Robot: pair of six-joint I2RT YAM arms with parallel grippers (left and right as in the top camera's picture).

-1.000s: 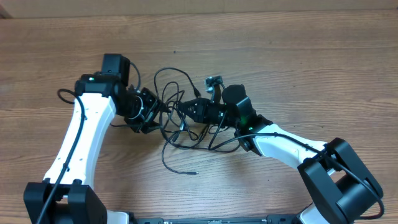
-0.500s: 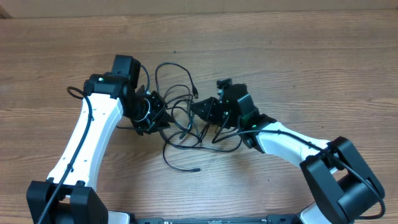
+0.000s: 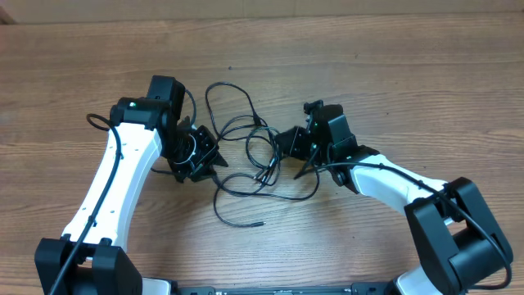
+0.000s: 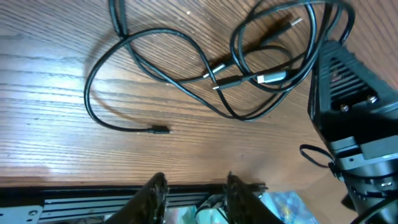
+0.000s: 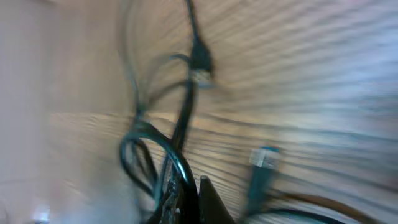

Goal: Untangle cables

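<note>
On table (image 3: 409, 65): cables (image 3: 260, 172) sprawl | left wrist: left hand (image 4: 194, 182) spread | right wrist: right hand (image 5: 189, 196) pinches them

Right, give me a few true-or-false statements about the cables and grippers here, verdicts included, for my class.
1. The cables lie on a wooden table. True.
2. They are wound in one tight, neat coil. False: they sprawl in loose, crossing loops.
3. One plug end lies free on the wood, apart from both grippers. True.
4. The left gripper is clamped on a cable. False: its fingers stand apart with nothing between them.
5. Both grippers sit on the same side of the loops. False: the right gripper is on the opposite side from the left one.
</note>
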